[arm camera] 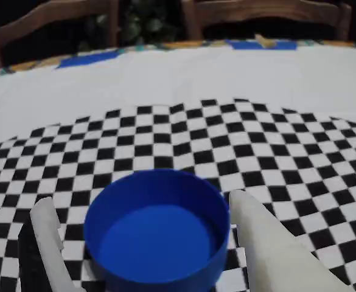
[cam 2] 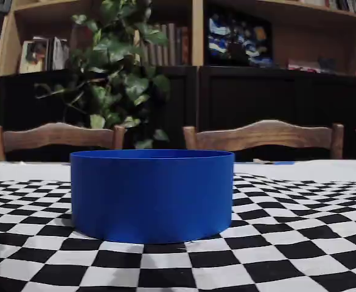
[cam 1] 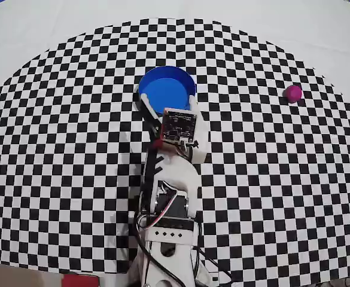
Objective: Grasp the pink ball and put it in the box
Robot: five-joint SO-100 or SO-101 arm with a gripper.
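Observation:
The pink ball (cam 1: 293, 93) lies on the checkered cloth, far to the right of the arm in the overhead view, and nothing touches it. It is outside the wrist and fixed views. The box (cam 1: 163, 88) is a round blue container just ahead of the arm. My gripper (cam 1: 167, 99) is open and holds nothing, with one white finger on each side of the box. In the wrist view the box (arm camera: 159, 243) sits between the left finger (arm camera: 47, 234) and the right finger (arm camera: 263, 237) of the gripper (arm camera: 140, 199), and its bottom is bare. The fixed view shows the box (cam 2: 152, 194) side-on.
The checkered cloth (cam 1: 55, 149) lies on a white tablecloth (cam 1: 318, 36). Wooden chairs (cam 2: 266, 135), a leafy plant (cam 2: 120, 79) and a bookshelf stand beyond the table's far edge. The arm's base and cables (cam 1: 166, 251) are at the near edge.

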